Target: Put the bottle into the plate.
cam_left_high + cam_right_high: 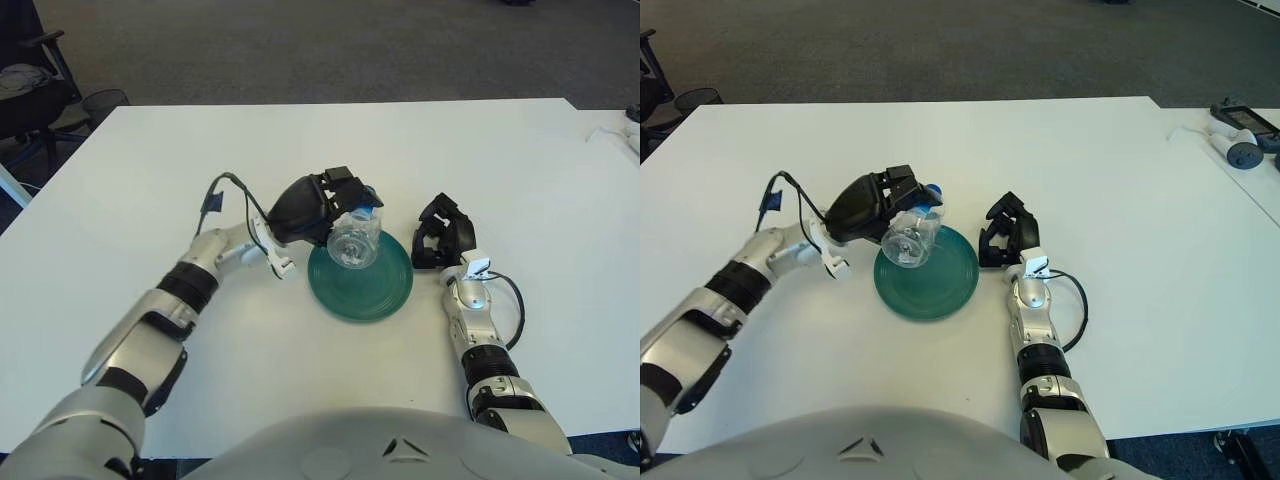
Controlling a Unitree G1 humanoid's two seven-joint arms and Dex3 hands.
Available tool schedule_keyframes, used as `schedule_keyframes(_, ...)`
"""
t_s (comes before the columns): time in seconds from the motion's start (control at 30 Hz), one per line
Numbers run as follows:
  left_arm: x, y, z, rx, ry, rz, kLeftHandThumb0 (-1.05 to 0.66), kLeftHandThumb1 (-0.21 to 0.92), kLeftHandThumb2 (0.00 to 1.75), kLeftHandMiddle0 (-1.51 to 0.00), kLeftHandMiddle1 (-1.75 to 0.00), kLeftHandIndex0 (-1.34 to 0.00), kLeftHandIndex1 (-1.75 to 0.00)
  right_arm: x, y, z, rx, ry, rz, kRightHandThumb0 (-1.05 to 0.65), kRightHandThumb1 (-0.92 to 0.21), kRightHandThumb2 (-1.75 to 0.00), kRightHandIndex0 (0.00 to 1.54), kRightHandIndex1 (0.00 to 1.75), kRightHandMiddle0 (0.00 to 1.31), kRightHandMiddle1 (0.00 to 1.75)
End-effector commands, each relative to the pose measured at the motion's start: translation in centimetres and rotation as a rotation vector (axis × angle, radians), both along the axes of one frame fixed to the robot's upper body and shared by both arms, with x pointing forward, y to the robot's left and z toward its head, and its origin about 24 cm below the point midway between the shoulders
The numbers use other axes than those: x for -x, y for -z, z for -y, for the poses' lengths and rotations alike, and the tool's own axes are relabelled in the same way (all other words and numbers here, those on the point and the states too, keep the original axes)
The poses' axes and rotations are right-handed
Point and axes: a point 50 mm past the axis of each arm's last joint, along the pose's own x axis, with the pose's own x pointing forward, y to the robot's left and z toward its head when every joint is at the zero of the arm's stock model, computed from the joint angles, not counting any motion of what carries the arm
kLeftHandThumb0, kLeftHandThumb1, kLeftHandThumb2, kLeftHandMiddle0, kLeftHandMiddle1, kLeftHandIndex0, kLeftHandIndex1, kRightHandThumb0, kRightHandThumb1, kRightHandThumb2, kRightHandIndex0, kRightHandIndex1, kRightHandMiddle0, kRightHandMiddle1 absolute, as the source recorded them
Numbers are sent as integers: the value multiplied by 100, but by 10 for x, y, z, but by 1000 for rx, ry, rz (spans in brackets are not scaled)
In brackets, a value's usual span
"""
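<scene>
I have the clear plastic bottle with a blue cap (354,238) over the far-left part of the round dark green plate (362,278), gripped by the left hand (318,208), whose black fingers wrap its upper body. Those fingers hide most of the neck and part of the cap, so only a sliver of blue shows at the far side. The bottle's base faces me and the camera; its long axis runs away from me and a little to the right, cap end toward the far edge of the white table (180,170). I cannot tell whether the base is touching the plate or hanging just above it, since the transparent wall blends into the green behind it.

The plate lies flat near the middle of the table, closer to the near edge than the far one. Just beside its right rim sits my right hand (1006,233), fingers curled inward and holding nothing; whether it touches the plate I cannot make out. A black cable (232,190) loops off the left wrist. At the table's far right corner, light grey devices (1237,135) are partly cut off by the view's edge.
</scene>
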Motion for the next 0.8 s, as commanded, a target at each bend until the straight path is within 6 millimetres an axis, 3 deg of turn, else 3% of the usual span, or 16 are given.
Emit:
schedule_keyframes(0.0,-4,-18,-3,-74,27,59,-91,92,62,-2,-30,0,-62,55,72,-10,-69,-4,-378,-1,9,-170,91,175,79,154)
schedule_keyframes(0.23,-3,-24,-3,-178,90,101,-103,92,60,0,-9,0,-30,56,72,-9,-68,-13,-369,-2,2,-160,87,175,80,144)
schedule_keyframes(0.3,-2,-26,-3,-221,117,124,-104,92,57,0,-4,0,-20,56,72,-10,-68,-15,-371,-1,-5,-158,74,175,71,162)
schedule_keyframes(0.4,-3,-28,-3,-267,131,149,-105,92,50,0,-1,0,-11,56,73,-10,-67,-12,-381,-1,-11,-155,67,175,65,170)
schedule_keyframes(0.77,-4,-31,-3,-344,129,202,-92,87,29,0,0,0,0,57,73,-9,-50,-7,-397,-1,-15,-151,62,175,61,175)
